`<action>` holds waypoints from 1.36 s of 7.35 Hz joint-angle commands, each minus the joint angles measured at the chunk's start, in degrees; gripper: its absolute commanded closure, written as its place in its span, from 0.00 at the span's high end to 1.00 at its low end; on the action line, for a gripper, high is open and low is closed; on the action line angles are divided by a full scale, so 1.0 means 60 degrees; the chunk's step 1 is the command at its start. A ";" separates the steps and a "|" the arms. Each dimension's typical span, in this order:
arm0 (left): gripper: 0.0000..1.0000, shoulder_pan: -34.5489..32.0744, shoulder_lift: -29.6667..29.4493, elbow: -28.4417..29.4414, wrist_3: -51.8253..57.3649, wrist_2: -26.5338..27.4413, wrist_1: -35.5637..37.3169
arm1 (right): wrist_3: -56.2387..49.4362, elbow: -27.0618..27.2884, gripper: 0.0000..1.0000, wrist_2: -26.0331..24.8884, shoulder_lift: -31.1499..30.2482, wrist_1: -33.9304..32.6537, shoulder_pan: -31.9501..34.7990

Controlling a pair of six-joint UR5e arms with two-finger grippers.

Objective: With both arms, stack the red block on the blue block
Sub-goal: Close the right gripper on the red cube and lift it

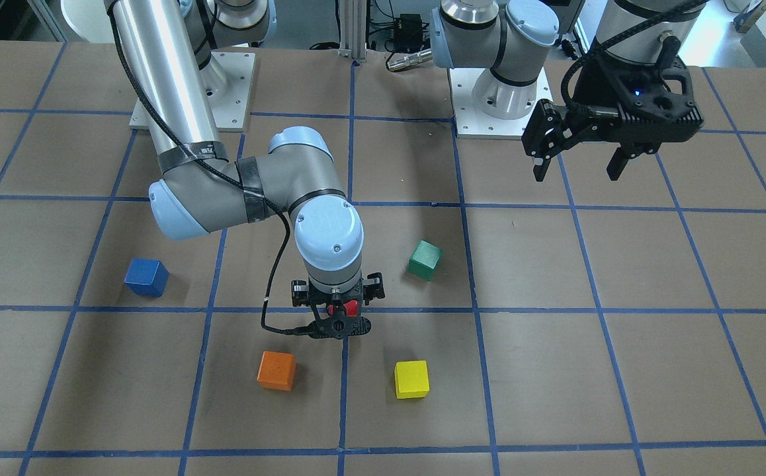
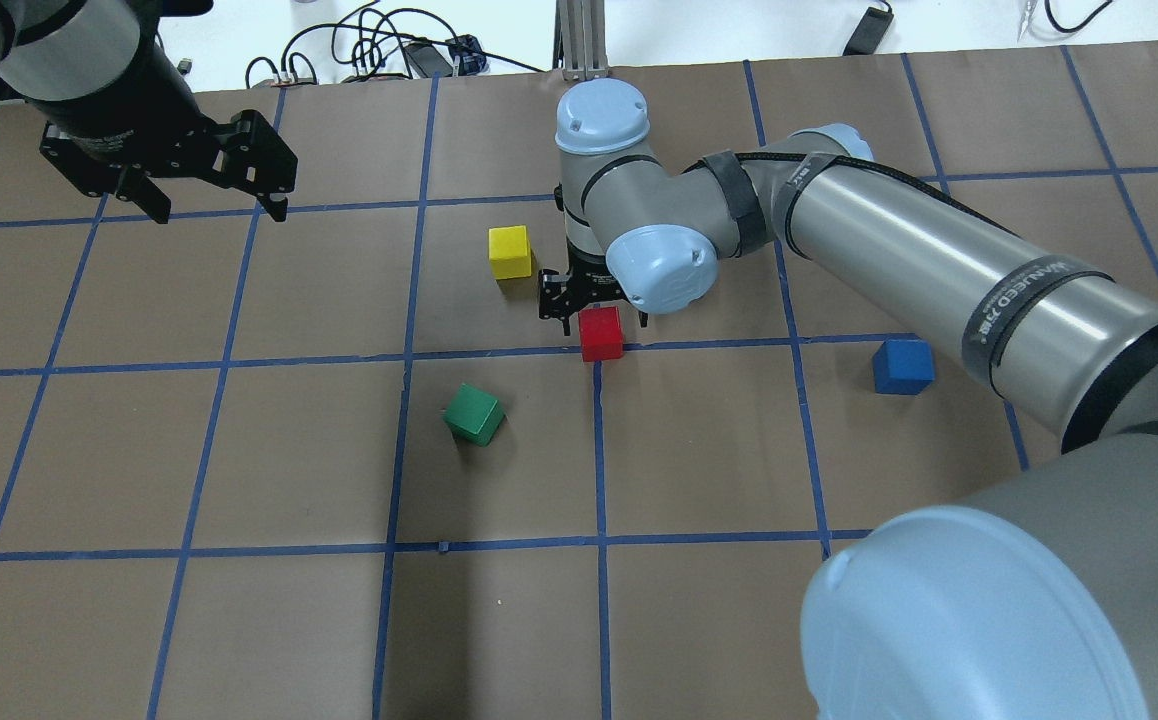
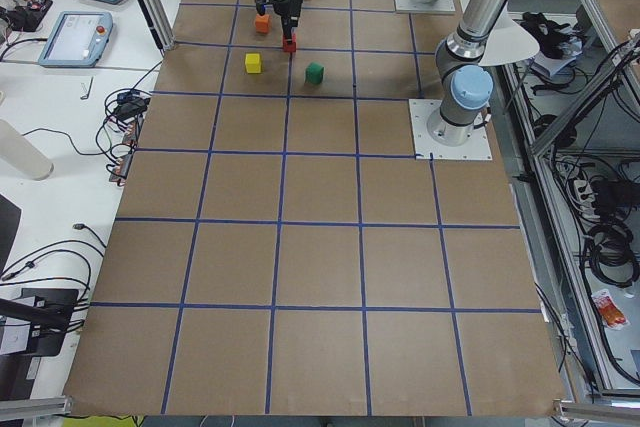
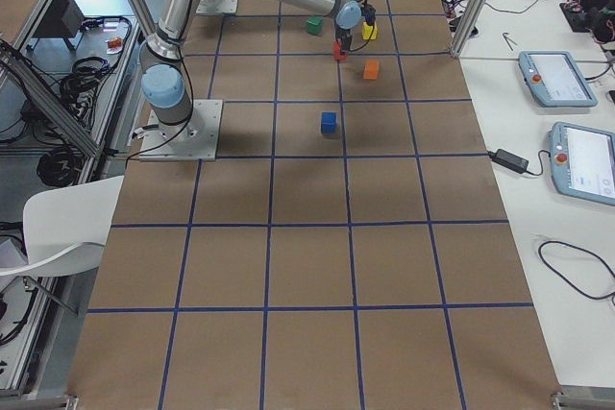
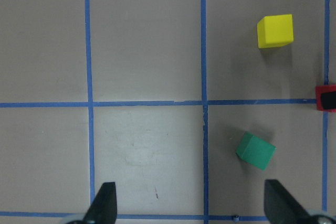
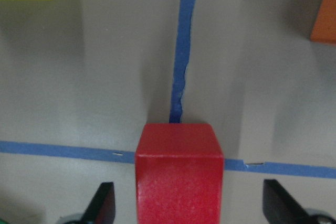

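- Brown worktop ruled into squares by blue tape lines carries five coloured cubes, each standing apart from the rest.
- The red block sits on the worktop at a crossing of two tape lines, near the middle of the cube group.
- The right gripper points straight down over the red block. Its jaws are spread wide, one on each side of the cube, with a clear gap on both sides, so nothing is gripped.
- The blue block stands alone on the worktop, well apart from the red block on the robot's right, with nothing on top of it.
- A yellow cube stands near the red block, on the side away from the robot and to its left.
- A green cube, turned askew to the grid, lies near the red block, toward the robot and to its left.
- An orange cube stands on the operators' side of the right gripper.
- The left gripper hangs above the worktop, well apart from all the cubes, with its jaws spread and nothing between them.
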 commanded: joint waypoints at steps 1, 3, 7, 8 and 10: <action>1.00 0.0002 -0.0050 0.0024 0.0004 -0.0038 0.0155 | -0.0023 -0.0022 1.00 0.0186 0.0157 -0.0041 0.0000; 1.00 0.0002 -0.0050 0.0184 -0.0011 -0.0214 0.0067 | 0.0006 -0.0022 0.68 0.0276 0.0143 -0.0288 0.0000; 1.00 0.0002 -0.0313 0.0683 -0.0011 -0.0273 -0.0768 | -0.0037 -0.0356 0.00 0.0247 -0.0133 -0.0014 -0.0131; 1.00 0.0002 -0.0314 0.0683 -0.0011 -0.0273 -0.0783 | -0.0052 -0.0837 0.00 0.0232 -0.0498 0.1046 -0.0306; 1.00 0.0002 -0.0328 0.0698 -0.0011 -0.0273 -0.0812 | -0.0488 -0.1456 0.00 0.0145 -0.1157 0.2705 -0.1239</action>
